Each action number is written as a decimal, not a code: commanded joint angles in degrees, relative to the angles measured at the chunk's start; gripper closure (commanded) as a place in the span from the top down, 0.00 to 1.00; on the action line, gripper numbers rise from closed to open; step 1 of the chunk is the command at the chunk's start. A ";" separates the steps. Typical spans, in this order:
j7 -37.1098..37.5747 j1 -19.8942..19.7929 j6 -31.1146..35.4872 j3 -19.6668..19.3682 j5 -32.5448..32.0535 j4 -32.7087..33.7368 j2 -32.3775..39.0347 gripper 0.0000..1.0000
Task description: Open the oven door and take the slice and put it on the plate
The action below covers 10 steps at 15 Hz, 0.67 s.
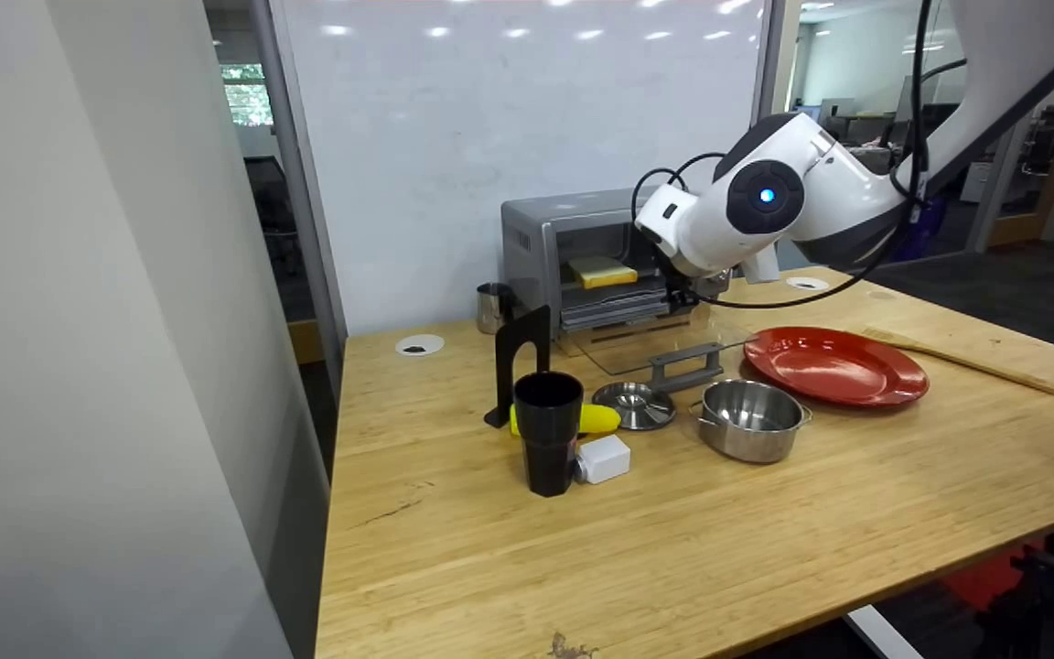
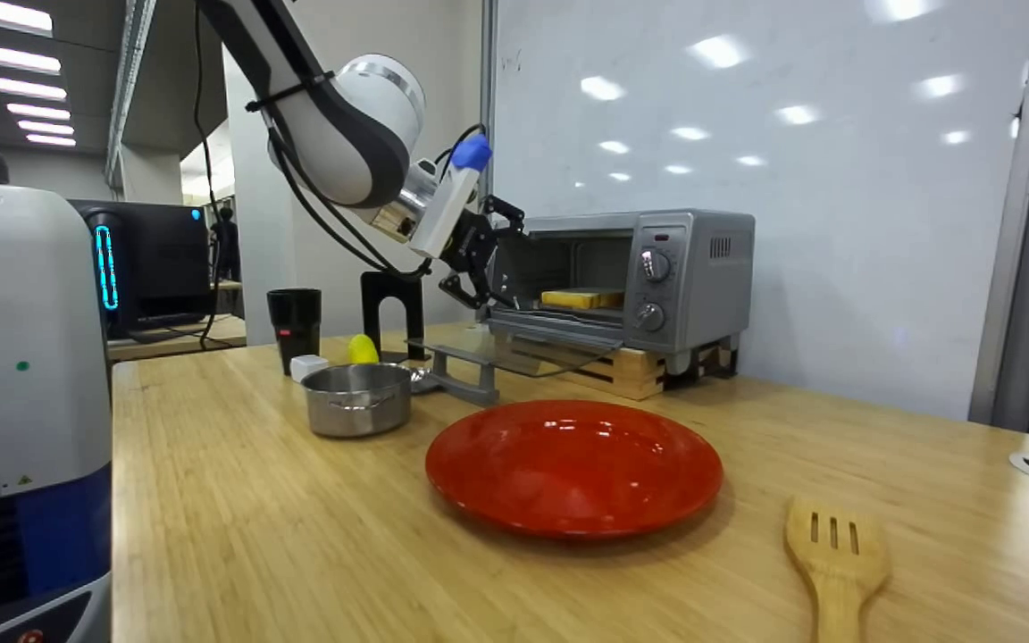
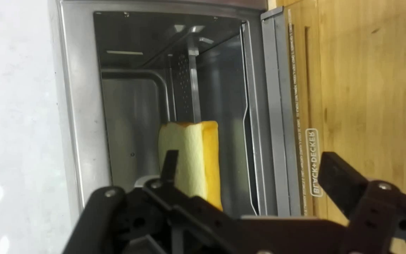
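The grey toaster oven (image 1: 527, 261) (image 2: 693, 295) has its glass door (image 1: 623, 348) folded down, with the handle (image 1: 687, 366) low over the table. A thick bread slice (image 1: 602, 272) (image 2: 581, 298) with a yellow crust lies flat inside the oven; it also shows in the wrist view (image 3: 194, 155). My gripper (image 3: 248, 158) is open and empty at the oven's opening, above the lowered door (image 2: 514, 268). In the wrist view one finger overlaps the slice and the other overlaps the door. The red plate (image 1: 833, 366) (image 2: 573, 464) is empty on the table.
A steel pot (image 1: 753, 421) and its lid (image 1: 635, 405) stand near the door handle. A black cup (image 1: 548, 430), a yellow object (image 1: 598, 419), a white bottle (image 1: 603, 459) and a black bracket (image 1: 522, 357) are close by. A wooden spatula (image 2: 836, 563) lies past the plate.
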 commanded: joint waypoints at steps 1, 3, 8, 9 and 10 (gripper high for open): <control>3.21 -0.54 0.25 -0.35 -4.44 3.86 3.60 1.00; 4.00 -0.59 0.23 -0.46 -5.50 5.01 4.66 0.99; 3.99 -0.64 0.46 -0.65 -6.16 7.33 6.13 0.61; 3.95 -0.63 0.41 -0.68 -6.28 7.78 6.37 0.58; 3.76 -0.64 0.43 -0.71 -6.13 8.13 6.50 0.57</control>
